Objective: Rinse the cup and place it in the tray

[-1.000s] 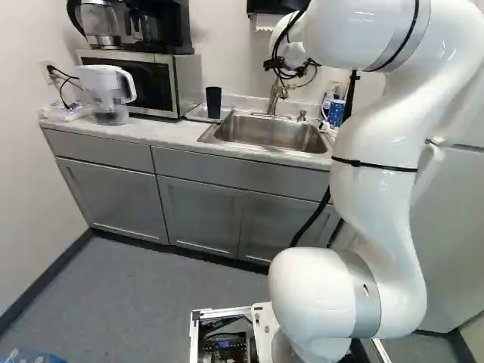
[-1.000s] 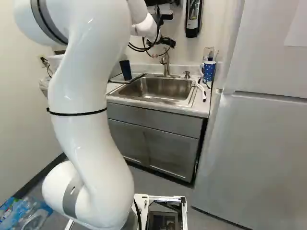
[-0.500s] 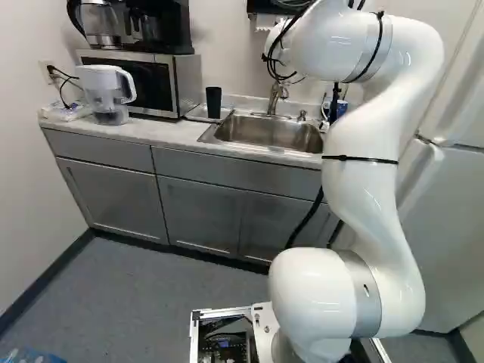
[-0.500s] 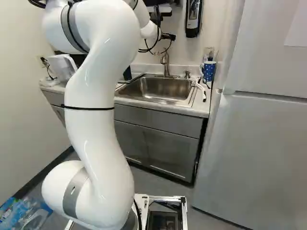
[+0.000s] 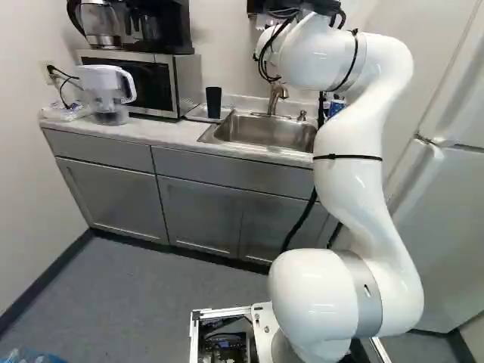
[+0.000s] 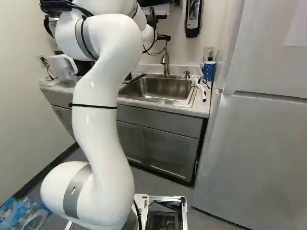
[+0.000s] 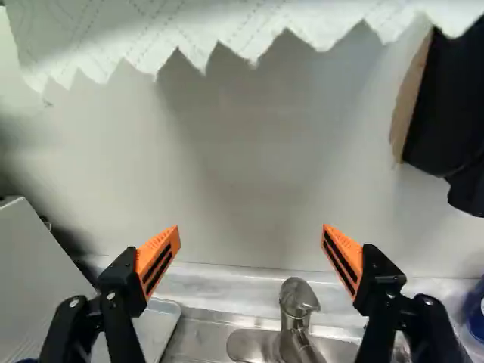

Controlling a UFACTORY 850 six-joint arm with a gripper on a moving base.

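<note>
Cup [image 5: 213,102] below gripper [image 6: 154,53], apart

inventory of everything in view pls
cup: 1, dark, on tray
tray: 1, grey, beside sink
sink: 1, steel, in counter
faucet: 1, steel, behind sink
dotted mug: 1, blue, by fridge
pitcher: 1, white, on counter
microwave: 1, silver, on counter
coffee maker: 1, black, on microwave
counter: 1, pale, above cabinet doors
cabinet doors: 3, grey, under counter
fridge: 1, white, beside counter
paper towel: 1, white, above faucet
dispenser: 1, black, wall
bottles: several, clear, floor
arm: 1, white, on base
gripper: 1, black, on arm
</note>
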